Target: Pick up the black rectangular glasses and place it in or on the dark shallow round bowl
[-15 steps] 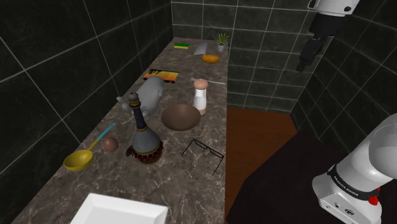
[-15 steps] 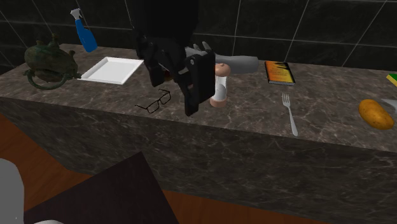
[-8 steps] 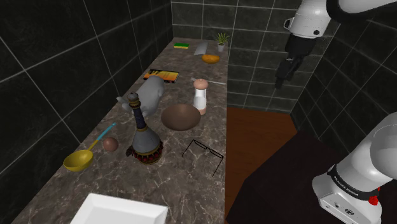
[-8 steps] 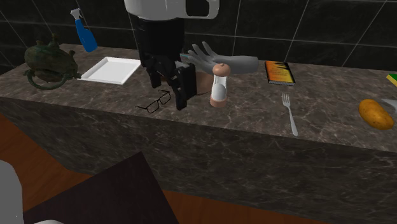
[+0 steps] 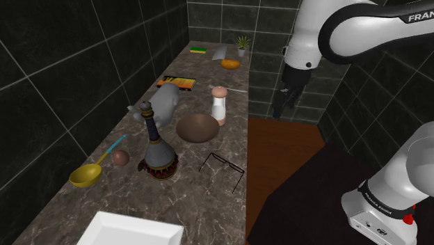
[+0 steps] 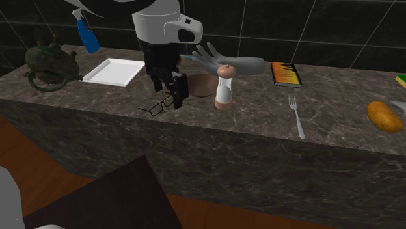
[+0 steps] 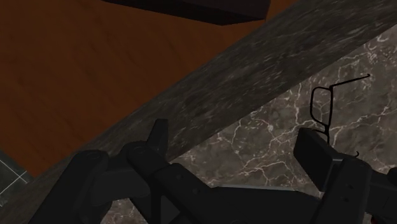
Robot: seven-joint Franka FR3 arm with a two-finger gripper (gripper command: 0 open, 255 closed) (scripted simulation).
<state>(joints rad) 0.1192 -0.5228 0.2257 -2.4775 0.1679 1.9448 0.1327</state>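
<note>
The black thin-framed glasses (image 5: pixel 222 167) lie on the marble counter near its front edge, also seen in the second exterior view (image 6: pixel 158 105). The dark brown shallow bowl (image 5: pixel 197 128) sits just behind them, partly hidden by the hand in the second exterior view (image 6: pixel 199 84). My black gripper (image 5: pixel 283 106) hangs in the air off the counter's edge, above the wooden floor and apart from the glasses. In the second exterior view the gripper (image 6: pixel 171 93) overlaps the glasses' far side. The wrist view has the gripper (image 7: pixel 235 143) open and empty, with the glasses (image 7: pixel 324 111) beyond one finger (image 7: pixel 312 149).
A pepper mill (image 5: pixel 219 104), a grey model hand (image 5: pixel 163 103) and an ornate bottle (image 5: pixel 158 149) stand around the bowl. A white tray (image 6: pixel 114 70), teapot (image 6: pixel 49 62), spray bottle (image 6: pixel 86 32), fork (image 6: pixel 297 116) and book (image 6: pixel 285 73) share the counter.
The arm has come down and toward the counter, carrying the open gripper lower and closer to the glasses. Nothing on the counter has moved.
</note>
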